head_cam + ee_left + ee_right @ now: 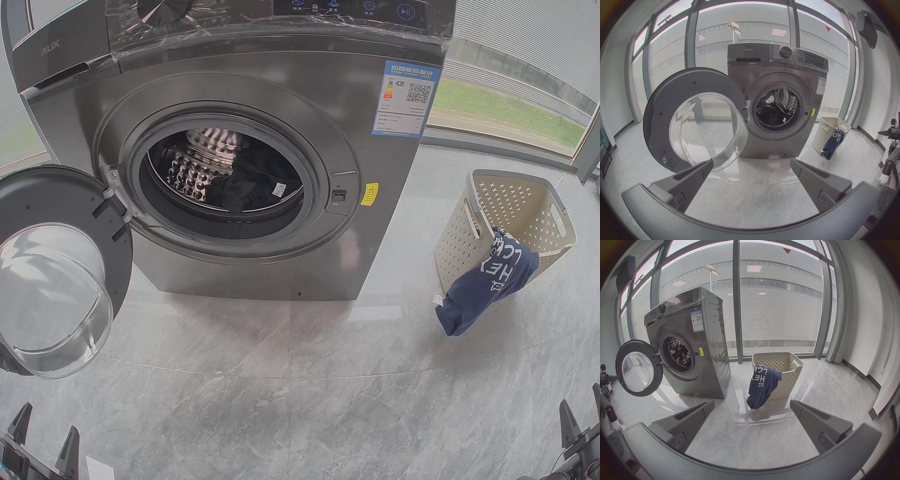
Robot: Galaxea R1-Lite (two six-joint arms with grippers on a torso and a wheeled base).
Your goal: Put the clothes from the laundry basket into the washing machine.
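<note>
A grey front-loading washing machine point(250, 156) stands ahead with its round door point(56, 269) swung wide to the left. A dark garment point(250, 181) lies inside the drum. To the right sits a beige laundry basket point(519, 212) with a navy shirt point(487, 281) draped over its front rim down to the floor. My left gripper point(45, 431) is low at the near left, open and empty. My right gripper point(581, 412) is low at the near right, open and empty. Both are far from the basket point(787, 371), the shirt point(762, 385) and the machine point(781, 103).
Glossy grey tile floor point(312, 387) stretches open between me, the machine and the basket. Tall windows point(778, 302) run behind both. The open door point(693, 122) juts out over the floor on the left side. A wall point(868, 340) closes the right.
</note>
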